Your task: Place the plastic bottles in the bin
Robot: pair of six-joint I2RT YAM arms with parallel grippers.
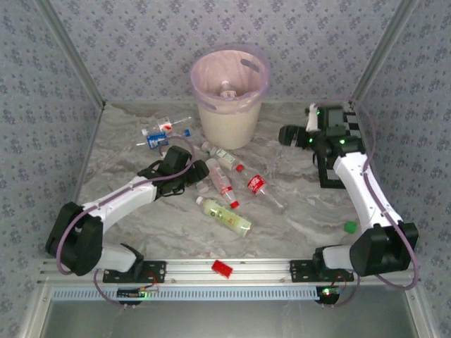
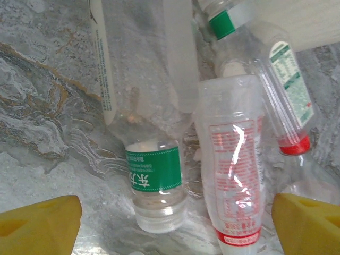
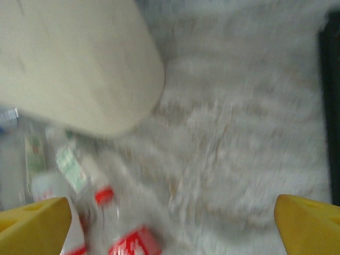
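The bin is a cream bucket with a pink liner at the back middle, and one bottle lies inside it. Several plastic bottles lie scattered on the marble in front of it. My left gripper hovers low over this cluster, open. Between its yellow fingertips lie a green-labelled bottle and a red-labelled bottle, neither touched by a pad. My right gripper stands open to the right of the bin, with bare marble between its fingers and a red-labelled bottle at lower left.
Two more bottles, one with a blue label and one with a white and red label, lie at the back left. A black-and-white chequered board lies under the right arm. A green block sits at the right, a red block on the front rail. Wallpapered walls enclose the table.
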